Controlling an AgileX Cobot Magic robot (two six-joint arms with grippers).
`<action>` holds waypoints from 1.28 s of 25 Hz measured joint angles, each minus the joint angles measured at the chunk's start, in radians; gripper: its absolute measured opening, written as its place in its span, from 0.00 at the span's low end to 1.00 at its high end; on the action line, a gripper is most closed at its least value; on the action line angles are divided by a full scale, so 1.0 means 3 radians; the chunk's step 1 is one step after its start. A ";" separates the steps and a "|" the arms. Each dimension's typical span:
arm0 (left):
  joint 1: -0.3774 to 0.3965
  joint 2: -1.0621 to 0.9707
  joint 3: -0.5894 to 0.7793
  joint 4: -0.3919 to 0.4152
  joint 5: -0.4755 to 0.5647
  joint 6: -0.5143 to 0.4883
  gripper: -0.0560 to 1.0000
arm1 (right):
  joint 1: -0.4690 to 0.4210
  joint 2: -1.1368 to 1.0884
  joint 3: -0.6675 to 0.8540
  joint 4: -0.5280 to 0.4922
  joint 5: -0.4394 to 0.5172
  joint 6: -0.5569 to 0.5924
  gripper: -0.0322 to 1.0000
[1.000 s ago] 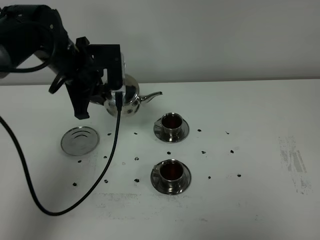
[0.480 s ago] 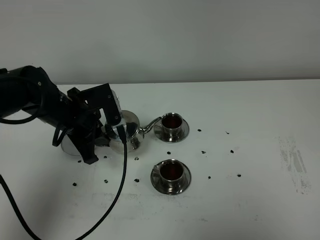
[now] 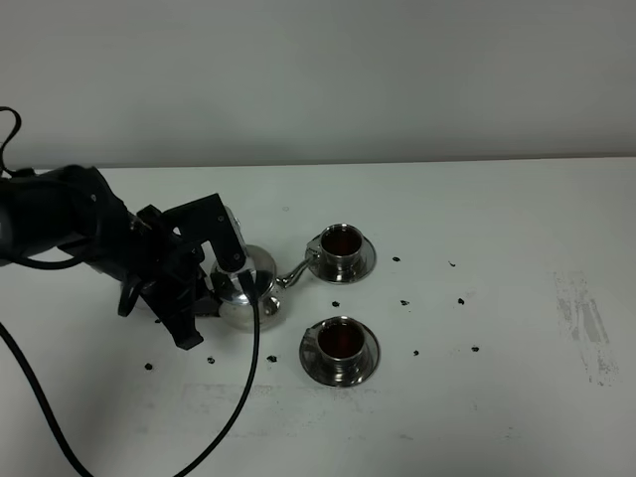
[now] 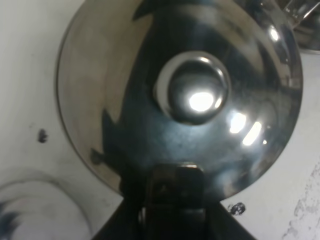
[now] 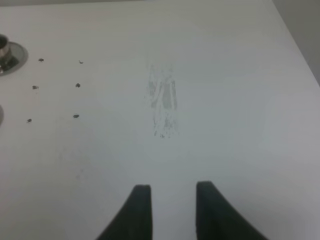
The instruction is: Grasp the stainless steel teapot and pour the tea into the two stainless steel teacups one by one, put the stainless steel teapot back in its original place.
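Right tool (image 5: pixel 172 212) hangs over bare white bench (image 5: pixel 225 75); scuffed grey smear (image 5: pixel 162 107) just ahead of it; saucer (image 5: pixel 11 54) edge and dark specks (image 5: pixel 77 85) left of the smear.

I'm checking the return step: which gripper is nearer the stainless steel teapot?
Left. The left gripper is at the stainless steel teapot, gripping its handle side. The right gripper hovers over bare table, far off to the right of the cups.

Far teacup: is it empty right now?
No, the far teacup holds dark tea, as does the near teacup.
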State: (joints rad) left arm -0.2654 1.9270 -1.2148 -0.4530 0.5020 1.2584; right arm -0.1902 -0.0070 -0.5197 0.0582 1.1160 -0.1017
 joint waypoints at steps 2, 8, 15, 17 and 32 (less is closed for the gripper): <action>0.0000 0.0070 0.0002 -0.0002 -0.0015 0.0000 0.26 | 0.0000 0.0000 0.0000 0.0000 0.0000 0.0000 0.23; 0.0000 0.0071 0.0002 -0.0022 -0.0043 -0.0009 0.26 | 0.0000 0.0000 0.0000 0.0000 0.0000 0.0000 0.23; 0.0024 -0.0338 0.0002 -0.0022 -0.0034 -0.0212 0.26 | 0.0000 0.0000 0.0000 0.0000 0.0000 0.0000 0.23; 0.0081 -0.0480 0.0002 -0.0022 -0.0005 -0.0331 0.26 | 0.0000 0.0000 0.0000 0.0000 0.0000 0.0000 0.23; 0.0759 -0.0735 0.0281 0.0176 0.0080 -0.1044 0.26 | 0.0000 0.0000 0.0000 0.0000 0.0000 0.0000 0.23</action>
State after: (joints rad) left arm -0.0378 1.7064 -1.1306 -0.4003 0.5259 0.9453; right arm -0.1902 -0.0070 -0.5197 0.0582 1.1160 -0.1017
